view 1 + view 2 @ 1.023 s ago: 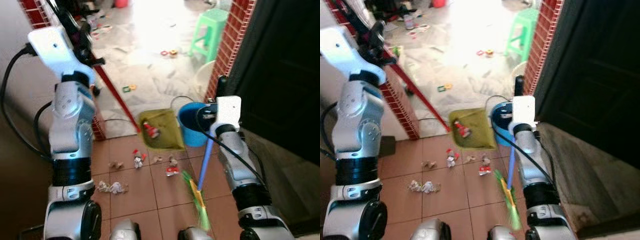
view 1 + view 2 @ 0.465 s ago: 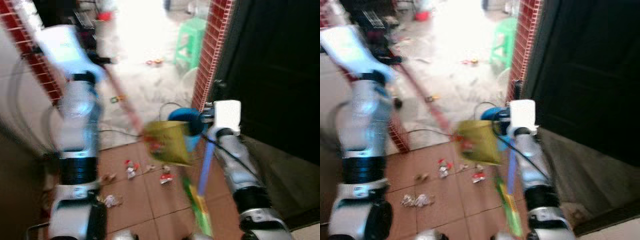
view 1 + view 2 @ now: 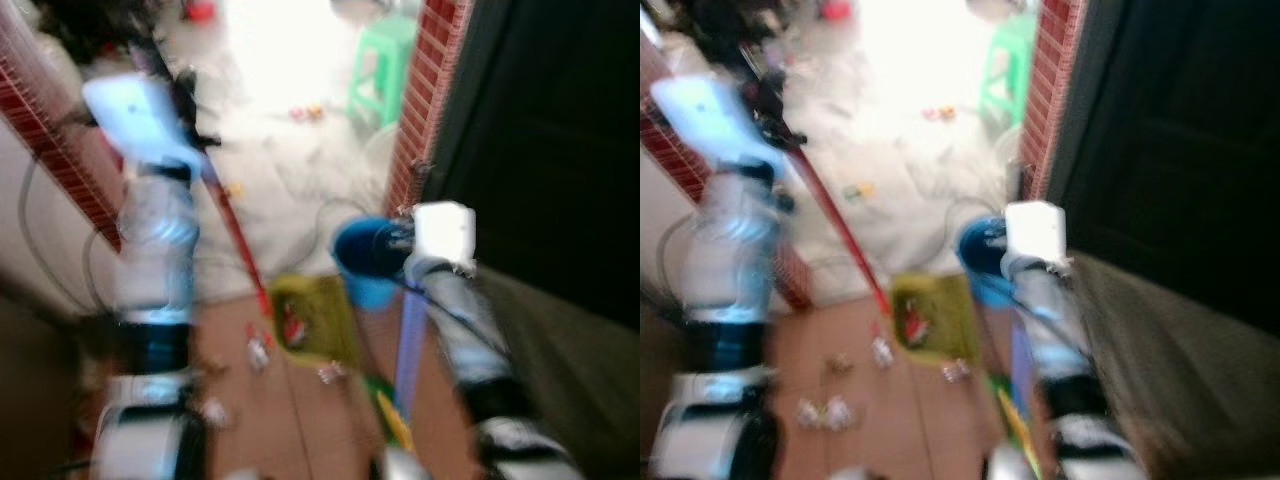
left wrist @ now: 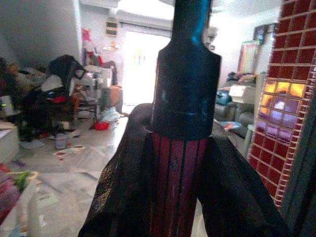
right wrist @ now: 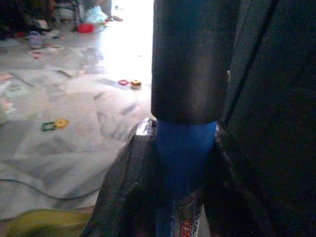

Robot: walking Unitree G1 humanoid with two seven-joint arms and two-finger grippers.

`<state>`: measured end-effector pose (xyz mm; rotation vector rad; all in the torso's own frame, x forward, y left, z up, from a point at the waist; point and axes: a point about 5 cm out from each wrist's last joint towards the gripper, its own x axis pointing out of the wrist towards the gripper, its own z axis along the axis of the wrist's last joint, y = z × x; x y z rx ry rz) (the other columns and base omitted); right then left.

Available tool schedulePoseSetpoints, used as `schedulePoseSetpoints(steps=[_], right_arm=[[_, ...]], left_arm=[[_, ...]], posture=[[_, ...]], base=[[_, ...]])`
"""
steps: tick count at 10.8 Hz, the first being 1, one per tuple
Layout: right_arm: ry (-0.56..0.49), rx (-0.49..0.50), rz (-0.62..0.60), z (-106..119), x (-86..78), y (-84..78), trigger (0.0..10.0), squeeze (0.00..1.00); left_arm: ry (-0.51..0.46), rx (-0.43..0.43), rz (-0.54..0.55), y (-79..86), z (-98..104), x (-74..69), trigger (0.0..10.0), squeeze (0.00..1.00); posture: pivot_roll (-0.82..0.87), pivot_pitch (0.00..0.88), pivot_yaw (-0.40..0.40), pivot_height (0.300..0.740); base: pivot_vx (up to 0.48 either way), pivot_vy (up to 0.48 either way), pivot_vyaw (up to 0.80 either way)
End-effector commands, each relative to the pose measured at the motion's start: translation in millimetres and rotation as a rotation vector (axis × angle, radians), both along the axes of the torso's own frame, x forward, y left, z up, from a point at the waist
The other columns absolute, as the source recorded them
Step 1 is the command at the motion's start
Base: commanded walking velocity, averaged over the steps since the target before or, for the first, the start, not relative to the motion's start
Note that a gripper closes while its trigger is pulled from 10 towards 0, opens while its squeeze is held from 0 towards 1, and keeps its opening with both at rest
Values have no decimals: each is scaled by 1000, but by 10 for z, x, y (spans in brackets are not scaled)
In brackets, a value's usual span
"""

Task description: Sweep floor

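While the left gripper point(image 4: 173, 163) clamps the red dustpan handle point(image 3: 232, 230) and the right gripper point(image 5: 180, 168) pinches the blue broom handle point(image 3: 410, 340), hold the yellow-green dustpan point(image 3: 312, 315) at frame centre flat against the tiles; draw scraps point(image 3: 830, 410) from lower left toward it in short strokes.

The left arm is raised high, elbow bent, its left claw point(image 4: 180, 163) clamped around a red handle point(image 4: 177, 173). The right arm reaches forward and lower, its right claw point(image 5: 182, 168) closed around a blue handle point(image 5: 183, 153).
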<state>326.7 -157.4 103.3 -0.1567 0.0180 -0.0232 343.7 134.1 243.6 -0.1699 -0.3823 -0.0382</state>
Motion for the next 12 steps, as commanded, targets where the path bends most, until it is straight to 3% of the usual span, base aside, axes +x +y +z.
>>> schedulePoseSetpoints(steps=[1, 7, 12], right_arm=[[-45, -16, 48, 105, 39, 146, 10000, 0], [-47, -22, 50, 101, 38, 152, 10000, 0], [-59, -46, 23, 161, 101, 8, 10000, 0]], left_arm=[[-138, -57, 16, 94, 298, -36, 10000, 0], [-175, -40, 15, 55, 371, -20, 10000, 0], [-168, -40, 14, 12, 331, -12, 10000, 0]], posture=[[-122, 0, 76, 740], [-120, 0, 76, 740], [-133, 0, 66, 740]], base=[[412, 0, 0], [421, 0, 0], [416, 0, 0]])
